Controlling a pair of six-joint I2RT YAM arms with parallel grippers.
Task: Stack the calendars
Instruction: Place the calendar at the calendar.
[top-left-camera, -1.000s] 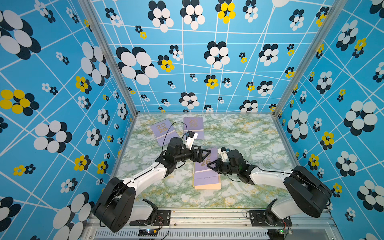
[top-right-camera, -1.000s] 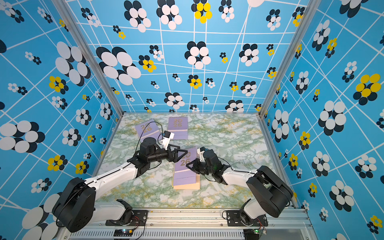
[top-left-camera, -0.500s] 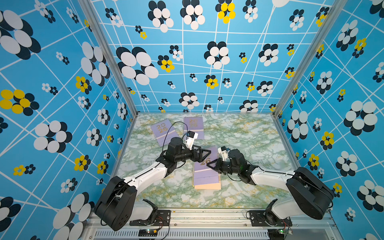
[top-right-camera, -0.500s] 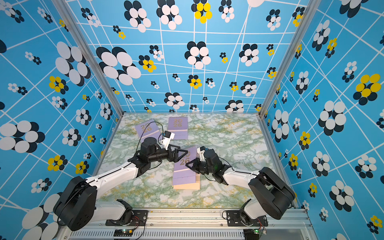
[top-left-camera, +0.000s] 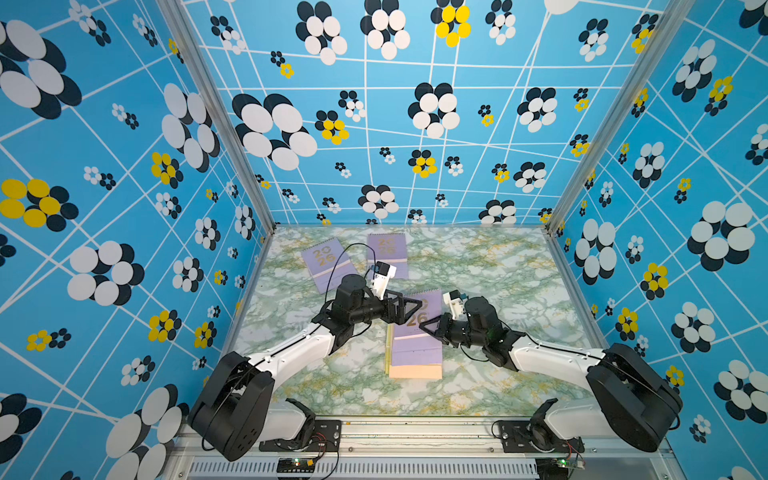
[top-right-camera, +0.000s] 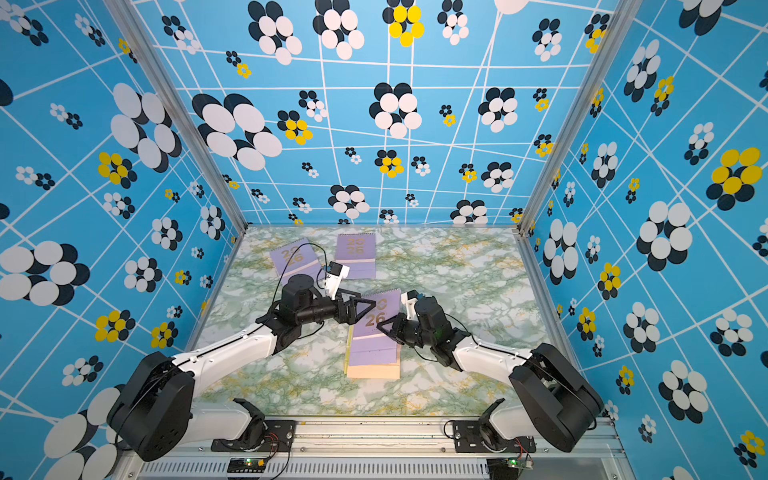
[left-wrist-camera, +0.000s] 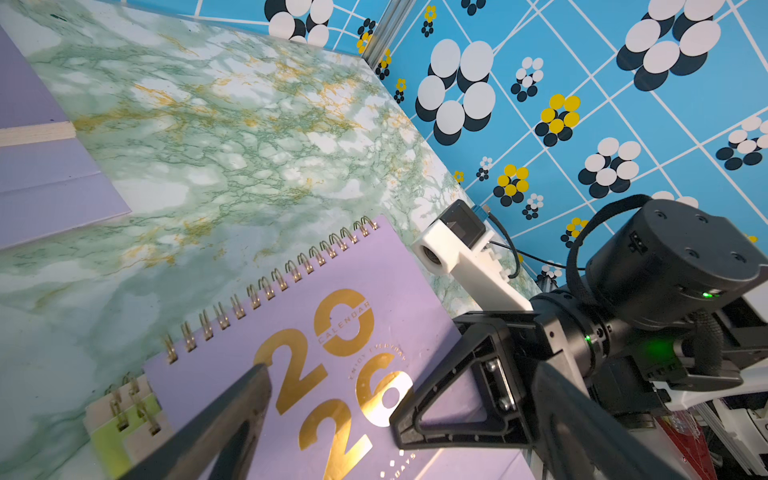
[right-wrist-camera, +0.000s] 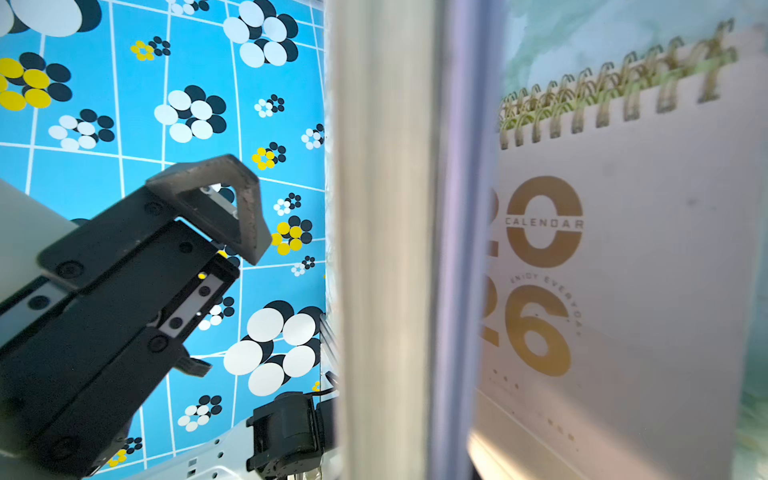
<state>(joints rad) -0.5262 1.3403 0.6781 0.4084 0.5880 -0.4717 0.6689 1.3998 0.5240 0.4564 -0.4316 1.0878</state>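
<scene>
My right pincer (top-left-camera: 427, 326) pinches the side edge of the top lilac calendar (top-left-camera: 415, 349) on the stack (top-left-camera: 415, 371), and my left pincer (top-left-camera: 410, 309), wide open over its spiral end, is nearer the two loose calendars (top-left-camera: 326, 264) beyond the stack.

walls (top-left-camera: 374, 124): blue, white grid lines, black-white-yellow flower clusters | desk (top-left-camera: 498, 270): green-white marble print, gold veins | corner posts (top-left-camera: 220, 120): bare aluminium | light: bright, even
</scene>
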